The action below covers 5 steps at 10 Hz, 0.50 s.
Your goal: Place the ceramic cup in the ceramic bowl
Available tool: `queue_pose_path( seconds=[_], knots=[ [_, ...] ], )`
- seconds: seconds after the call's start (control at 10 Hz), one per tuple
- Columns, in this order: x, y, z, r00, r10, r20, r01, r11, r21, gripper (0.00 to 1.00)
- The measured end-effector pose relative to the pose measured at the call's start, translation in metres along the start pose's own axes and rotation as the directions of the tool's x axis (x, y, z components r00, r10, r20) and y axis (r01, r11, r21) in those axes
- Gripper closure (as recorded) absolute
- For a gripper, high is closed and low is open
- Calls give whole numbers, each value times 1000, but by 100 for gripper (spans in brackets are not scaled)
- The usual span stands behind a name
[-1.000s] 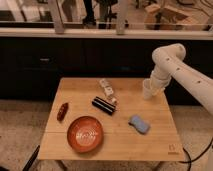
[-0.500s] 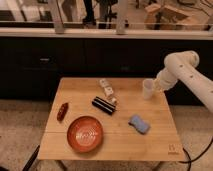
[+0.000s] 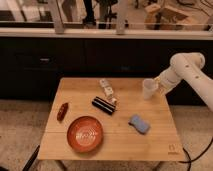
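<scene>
Under way: the gripper [image 3: 156, 87] is open beside the ceramic cup [image 3: 148, 89], which stands on the table well right of the ceramic bowl [image 3: 85, 134]; gripping it, carrying it over and releasing remain.

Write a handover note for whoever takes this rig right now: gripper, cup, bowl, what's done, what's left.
The gripper is beside the small off-white ceramic cup, on its right, near the right edge of the wooden table; the cup is not lifted yet.
The wide reddish-orange ceramic bowl sits front left, empty.
Done: cup reached. Left: grip it, carry it over, set it in the bowl.
</scene>
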Motion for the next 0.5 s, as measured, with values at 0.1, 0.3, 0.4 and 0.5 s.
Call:
queue_pose_path(
  seconds=[0.1,0.3,0.4,0.5],
  knots=[
    [-1,-1,-1,1000,-7,2,7,1000,10,20],
    [-3,-5,1,999,-53,11,52,998,33,20],
    [-3,-5,4,998,-68,17,67,997,40,20],
    [-3,-6,7,996,-88,26,87,995,48,20]
  ],
)
